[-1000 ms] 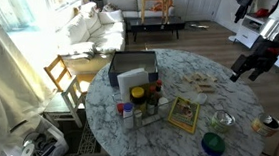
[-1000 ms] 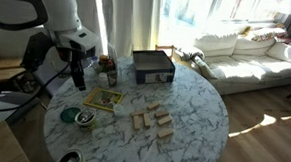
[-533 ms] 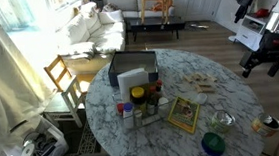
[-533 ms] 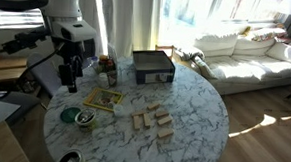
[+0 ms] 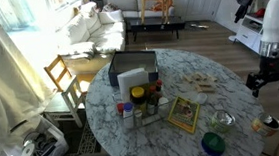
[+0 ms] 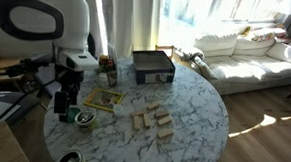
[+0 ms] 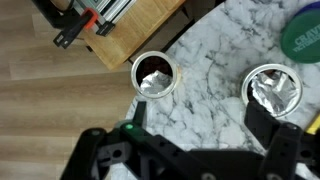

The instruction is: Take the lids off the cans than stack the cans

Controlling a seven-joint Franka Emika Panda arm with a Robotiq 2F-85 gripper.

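Wrist view — gripper (image 7: 188,134) spread wide; dark-centred can (image 7: 155,75) ahead between fingers, foil-bright can (image 7: 272,92) beside one finger.

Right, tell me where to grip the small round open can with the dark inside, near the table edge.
Take the small round can by its outer side wall, jaws on opposite sides, coming straight down from above. It stands upright, its open top facing the wrist camera, and it has bare marble on one side and the table edge on the other, so both fingers should fit. The open gripper looks wide enough.
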